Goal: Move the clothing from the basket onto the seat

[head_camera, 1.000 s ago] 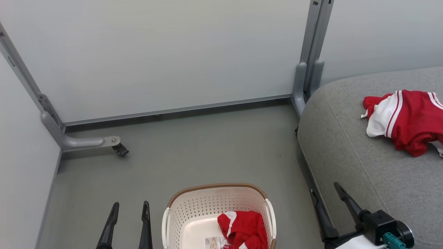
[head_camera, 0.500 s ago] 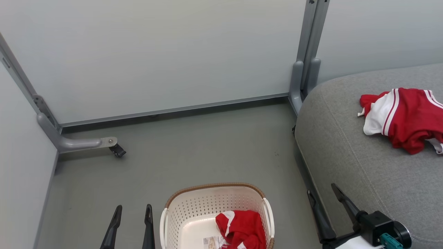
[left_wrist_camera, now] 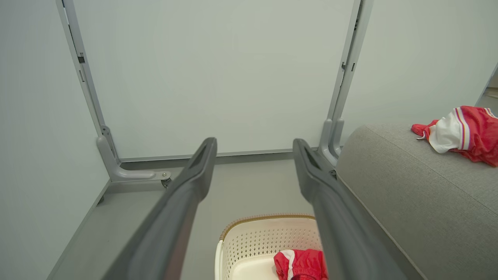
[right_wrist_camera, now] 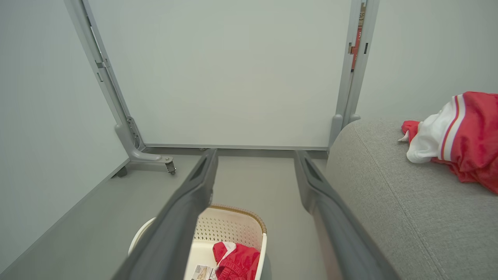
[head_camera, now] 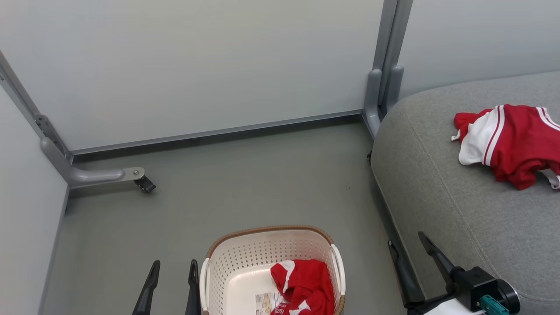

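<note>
The cream basket (head_camera: 227, 256) with a brown rim stands on the floor at the bottom centre. A crumpled red garment (head_camera: 302, 286) with white trim lies in its right half beside a paper label (head_camera: 264, 302). A second red and white garment (head_camera: 512, 142) lies on the grey seat (head_camera: 459, 210) at the right. My left gripper (head_camera: 174, 267) is open just left of the basket, holding nothing. My right gripper (head_camera: 407, 244) is open at the seat's edge, also holding nothing. The basket (left_wrist_camera: 264, 237) and seat (right_wrist_camera: 389, 194) also appear in the wrist views.
Pale partition panels (head_camera: 197, 65) close off the back and left. A grey metal foot with a caster (head_camera: 142, 183) juts onto the floor at the left, and a grey post (head_camera: 383, 87) stands by the seat's corner. Grey floor (head_camera: 262, 175) lies beyond the basket.
The head view has shifted, so everything sits a little higher and further left. The left gripper's fingers show slightly lower and further right, nearer the basket. Both garments lie as before.
</note>
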You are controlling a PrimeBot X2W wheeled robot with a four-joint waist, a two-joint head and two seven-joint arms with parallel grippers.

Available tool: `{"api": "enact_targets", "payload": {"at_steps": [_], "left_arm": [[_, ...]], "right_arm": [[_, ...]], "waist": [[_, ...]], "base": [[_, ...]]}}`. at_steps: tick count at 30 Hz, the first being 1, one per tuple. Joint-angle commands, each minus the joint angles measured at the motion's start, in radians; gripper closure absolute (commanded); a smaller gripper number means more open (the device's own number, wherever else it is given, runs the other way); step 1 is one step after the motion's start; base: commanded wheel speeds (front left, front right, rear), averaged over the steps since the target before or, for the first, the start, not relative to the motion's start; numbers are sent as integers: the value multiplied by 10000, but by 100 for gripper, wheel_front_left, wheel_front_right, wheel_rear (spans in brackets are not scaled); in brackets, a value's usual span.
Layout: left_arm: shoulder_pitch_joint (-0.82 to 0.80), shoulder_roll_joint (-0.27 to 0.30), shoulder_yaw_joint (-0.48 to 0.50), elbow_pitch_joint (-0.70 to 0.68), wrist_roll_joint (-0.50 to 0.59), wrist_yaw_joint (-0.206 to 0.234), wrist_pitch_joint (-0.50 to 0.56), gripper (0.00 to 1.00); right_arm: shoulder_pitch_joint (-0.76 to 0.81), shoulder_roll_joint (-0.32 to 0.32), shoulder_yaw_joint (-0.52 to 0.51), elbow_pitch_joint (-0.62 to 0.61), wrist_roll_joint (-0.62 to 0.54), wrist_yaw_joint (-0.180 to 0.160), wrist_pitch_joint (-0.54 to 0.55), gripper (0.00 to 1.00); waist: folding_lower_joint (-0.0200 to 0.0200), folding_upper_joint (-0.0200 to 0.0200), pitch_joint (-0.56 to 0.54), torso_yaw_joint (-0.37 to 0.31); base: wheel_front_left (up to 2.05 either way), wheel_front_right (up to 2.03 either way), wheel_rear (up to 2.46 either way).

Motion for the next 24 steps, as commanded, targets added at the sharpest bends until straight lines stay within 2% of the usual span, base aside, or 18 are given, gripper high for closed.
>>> {"api": "enact_targets", "payload": {"at_steps": [1,7,12,20,24], "left_arm": [[42,2,-19,40,131,-30,-5,0],[-307,2,-121,59,165,-113,-5,0],[-1114,2,-265,81,180,-264,-5,0],[-3580,64,-811,962,528,-1109,-5,0],[-5139,373,-1308,1764,569,-1267,-5,0]], "right_arm": [[3,-24,-15,-14,23,-10,-2,0],[-270,-23,-95,-79,-19,-10,-2,0],[-917,-52,-279,-367,-117,-10,-2,0],[-2442,-337,-845,-945,-298,-10,-2,0],[-3142,-468,-1076,-1313,-370,-10,-2,0]], "waist": [[1,0,152,2],[1,0,987,39],[1,0,2629,105],[1,0,5407,164],[1,0,6699,121]], "base": [[0,0,0],[0,0,0],[0,0,0],[0,0,0],[0,0,0]]}}
